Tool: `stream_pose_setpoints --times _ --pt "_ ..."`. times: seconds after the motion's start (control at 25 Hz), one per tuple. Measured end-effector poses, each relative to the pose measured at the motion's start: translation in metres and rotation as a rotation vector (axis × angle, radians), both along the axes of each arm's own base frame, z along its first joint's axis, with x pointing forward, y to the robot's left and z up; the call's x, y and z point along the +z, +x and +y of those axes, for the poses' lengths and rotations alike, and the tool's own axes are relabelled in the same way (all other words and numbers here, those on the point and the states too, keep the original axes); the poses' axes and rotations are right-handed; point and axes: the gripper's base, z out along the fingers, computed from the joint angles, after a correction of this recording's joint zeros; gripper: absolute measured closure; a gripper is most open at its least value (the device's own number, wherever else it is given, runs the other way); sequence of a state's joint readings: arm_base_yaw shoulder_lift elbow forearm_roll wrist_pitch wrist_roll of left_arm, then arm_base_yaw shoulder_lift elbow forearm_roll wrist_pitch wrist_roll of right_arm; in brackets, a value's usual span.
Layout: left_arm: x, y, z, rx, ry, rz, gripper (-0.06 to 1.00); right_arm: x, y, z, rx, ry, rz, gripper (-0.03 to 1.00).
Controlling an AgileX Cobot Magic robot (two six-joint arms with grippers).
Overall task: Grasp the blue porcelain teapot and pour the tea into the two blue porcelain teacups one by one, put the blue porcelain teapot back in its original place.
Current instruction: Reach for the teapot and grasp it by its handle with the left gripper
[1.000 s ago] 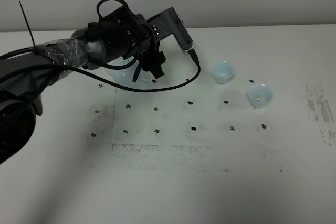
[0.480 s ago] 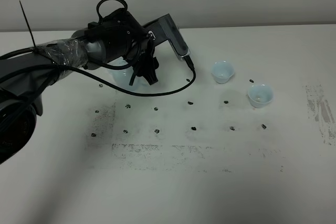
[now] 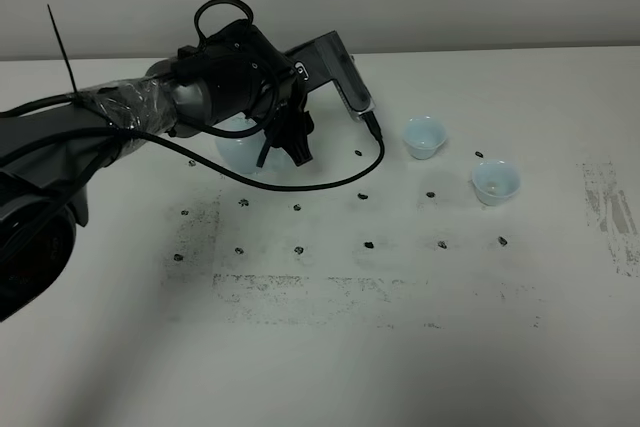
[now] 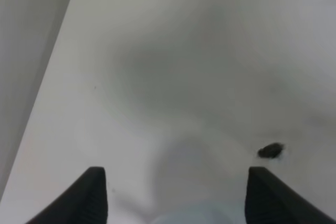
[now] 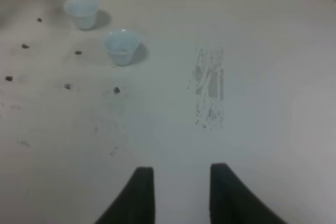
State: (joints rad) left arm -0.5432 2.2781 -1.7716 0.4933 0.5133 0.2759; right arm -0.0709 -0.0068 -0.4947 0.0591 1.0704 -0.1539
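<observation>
The blue porcelain teapot point(image 3: 236, 143) stands at the back left of the table, mostly covered by my left arm. My left gripper point(image 3: 290, 143) hangs down at its right side. In the left wrist view the left gripper point(image 4: 178, 171) has its fingers point(image 4: 95, 195) wide apart, open, and only a pale blue sliver of the teapot point(image 4: 194, 216) shows low between them. The two blue porcelain teacups point(image 3: 423, 136) point(image 3: 496, 182) stand upright to the right, apart from the arm, and appear again in the right wrist view point(image 5: 82, 11) point(image 5: 122, 46). No tea is visible. My right gripper point(image 5: 181, 169) hovers over bare table, fingers slightly apart, holding nothing.
Rows of small dark spots point(image 3: 367, 244) dot the white table. A scuffed grey patch point(image 3: 610, 212) lies near the right edge, also seen from the right wrist point(image 5: 210, 85). A black cable point(image 3: 330, 175) loops from the left arm over the table. A wall rises behind.
The left arm's wrist has shifted slightly back and forth over the teapot, ending a little farther right. Its fingers have narrowed somewhat. The teacups have stayed put, but the teapot has shifted slightly to the right.
</observation>
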Motion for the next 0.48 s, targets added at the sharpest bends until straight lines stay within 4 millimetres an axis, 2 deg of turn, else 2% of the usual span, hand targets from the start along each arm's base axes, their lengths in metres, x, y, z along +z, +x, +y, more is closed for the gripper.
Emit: stream_pose_setpoints --times 0.24,0.48 --pt "-0.001 -0.009 -0.015 -0.021 -0.019 0.018 0.41 0.0 0.0 0.0 0.0 0.0 0.0 0.68" --pt "-0.006 -0.025 -0.027 0.012 -0.038 0.122 0.41 0.0 0.0 0.0 0.0 0.0 0.0 0.68"
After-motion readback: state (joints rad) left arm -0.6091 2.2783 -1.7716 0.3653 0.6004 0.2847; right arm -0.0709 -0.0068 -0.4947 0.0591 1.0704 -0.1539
